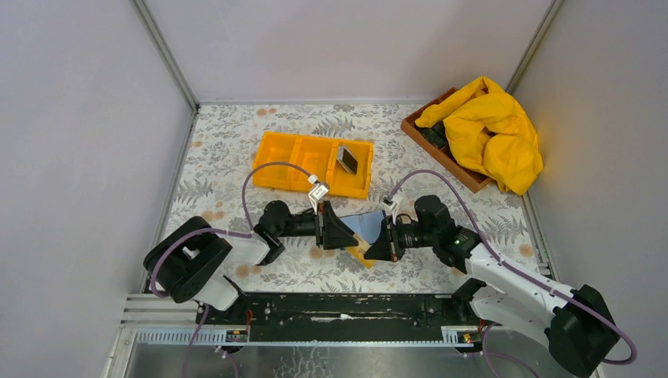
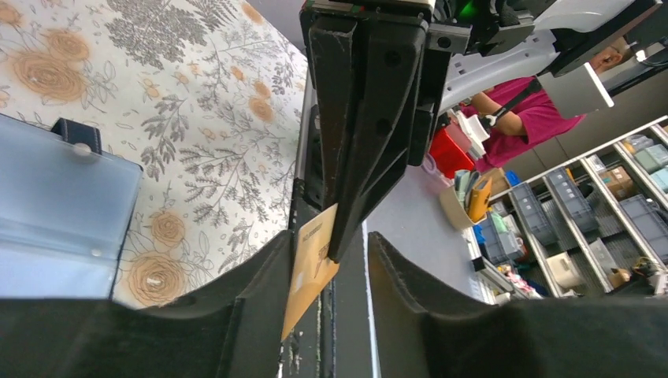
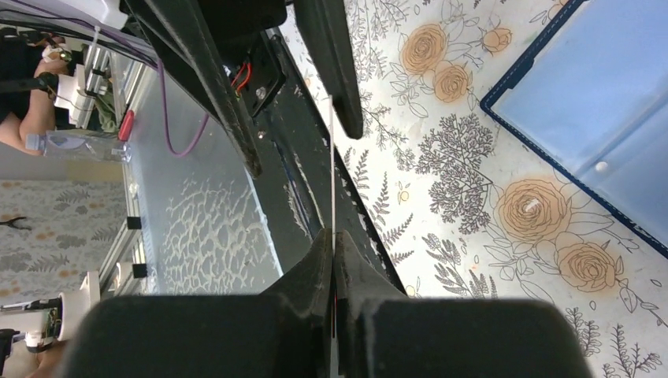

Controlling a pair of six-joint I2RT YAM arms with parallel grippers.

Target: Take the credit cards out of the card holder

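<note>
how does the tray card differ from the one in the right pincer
The grey card sits in the orange tray's right compartment; the tan card is clamped in the shut right pincer. One is grey, the other tan-orange. Both are out of the card holder.

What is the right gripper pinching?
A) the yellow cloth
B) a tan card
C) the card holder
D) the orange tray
B: the right gripper is shut on the tan card, seen edge-on between its fingers, while the card holder lies apart from it.
</note>
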